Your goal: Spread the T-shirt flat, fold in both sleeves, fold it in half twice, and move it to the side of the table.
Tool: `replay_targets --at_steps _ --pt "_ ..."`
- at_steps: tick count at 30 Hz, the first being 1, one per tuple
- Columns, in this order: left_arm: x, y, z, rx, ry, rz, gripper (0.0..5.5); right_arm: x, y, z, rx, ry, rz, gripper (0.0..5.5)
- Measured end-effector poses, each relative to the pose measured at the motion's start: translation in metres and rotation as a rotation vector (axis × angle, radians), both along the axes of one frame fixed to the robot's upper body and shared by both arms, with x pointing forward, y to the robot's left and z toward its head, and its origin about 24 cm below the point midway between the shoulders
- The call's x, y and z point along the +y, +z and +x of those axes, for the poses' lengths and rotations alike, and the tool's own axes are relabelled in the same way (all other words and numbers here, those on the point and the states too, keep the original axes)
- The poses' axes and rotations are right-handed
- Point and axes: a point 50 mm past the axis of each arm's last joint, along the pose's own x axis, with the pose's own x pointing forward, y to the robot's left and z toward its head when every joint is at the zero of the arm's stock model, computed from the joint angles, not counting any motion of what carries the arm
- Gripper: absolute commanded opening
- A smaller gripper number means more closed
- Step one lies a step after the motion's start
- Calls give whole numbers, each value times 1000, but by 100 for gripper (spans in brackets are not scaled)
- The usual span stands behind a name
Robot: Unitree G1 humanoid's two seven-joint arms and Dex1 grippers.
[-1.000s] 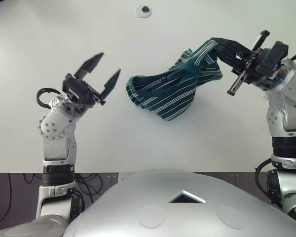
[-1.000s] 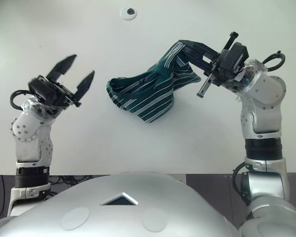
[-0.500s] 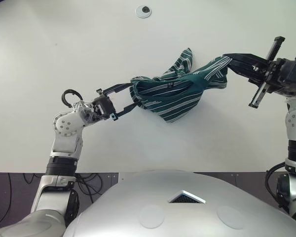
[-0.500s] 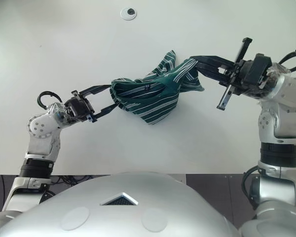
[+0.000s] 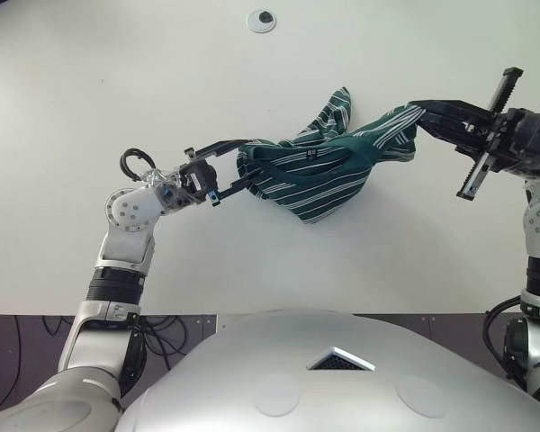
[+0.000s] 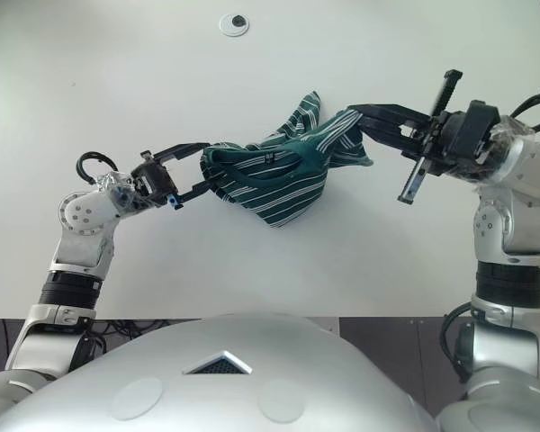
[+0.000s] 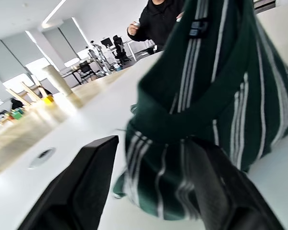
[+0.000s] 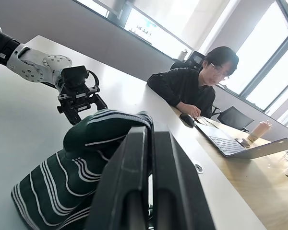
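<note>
The green striped T-shirt (image 5: 310,171) sits bunched in a heap near the middle of the white bench (image 5: 117,72), nowhere near flat. The right gripper (image 5: 418,110) has its fingers pressed together on a fold at the shirt's right end and holds that end raised off the bench, so the cloth drapes down from it towards the heap. The left gripper (image 5: 243,162) is at the opposite end with its fingers apart, one on either side of the banded edge; in the left wrist view the striped fabric lies between the two dark fingers (image 7: 81,187).

The step in hand looks like spreading the shirt flat, starting with a second hold. To do it well, the left gripper should probably go deep enough that the thick edge sits fully between the fingers before they close, since a pinch on only the outer layer could slip. It is hard to tell which part of the shirt each end is, so once both holds are firm the arms would best draw apart slowly, low over the bench, watching for twists.
</note>
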Motion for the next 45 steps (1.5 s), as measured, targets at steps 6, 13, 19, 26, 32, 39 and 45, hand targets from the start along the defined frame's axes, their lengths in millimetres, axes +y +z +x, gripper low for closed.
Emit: replay_targets --at_steps 6,13,19,26,32,39,45 --pt "3 -4 1 82 -2 -55 117 0 0 0 -2 -1 0 0" --pt "6 -7 -1 120 -30 -78 20 0 0 0 -4 -6 1 0" --pt "9 -13 -4 123 -36 -65 4 0 1 1 -7 -22 3 0" --pt "14 63 52 -339 147 -35 4 -2 10 48 -143 -315 10 0" --pt "3 170 126 -701 279 163 4 12 46 110 -271 -486 -24 0" --pt "-11 250 186 -852 488 489 4 25 110 179 -302 -790 48 0" --pt "-3 290 195 -931 705 600 4 36 169 189 -394 -917 58 0"
